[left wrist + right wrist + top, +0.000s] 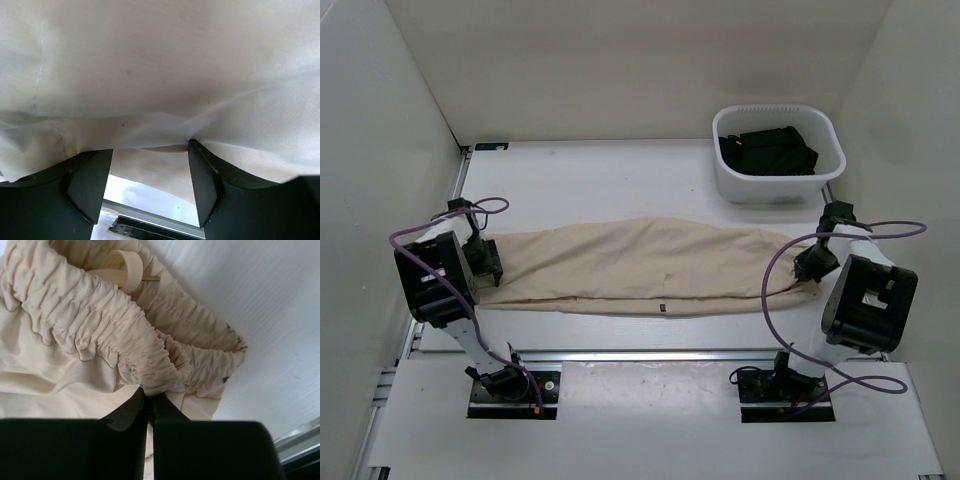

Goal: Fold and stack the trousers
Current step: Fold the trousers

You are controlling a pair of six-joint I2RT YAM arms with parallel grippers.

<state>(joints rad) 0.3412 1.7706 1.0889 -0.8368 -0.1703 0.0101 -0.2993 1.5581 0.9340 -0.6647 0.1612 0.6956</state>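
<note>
White walls (620, 70) enclose a white table (620, 180). The trousers (640, 265) lie stretched across it between the arms. A white basket (775, 190) of dark clothes (767, 150) sits back right. The right gripper (149, 399) pinches the gathered waistband (125, 340); the left gripper (150, 152) stands wide at the other end, against the cloth. The small dark label (662, 307) on the near edge is too small to read.

Surface: a white matte table (620, 180) filled the view | Walls: plain white panels stood at the back (620, 70), left (370, 150) and right (910, 120), boxing it in | Near edge: a silver metal rail (650, 355) ran across | Back right corner: a white plastic basket (770, 190) held dark contents | Light: even and soft, shadows faint
</note>
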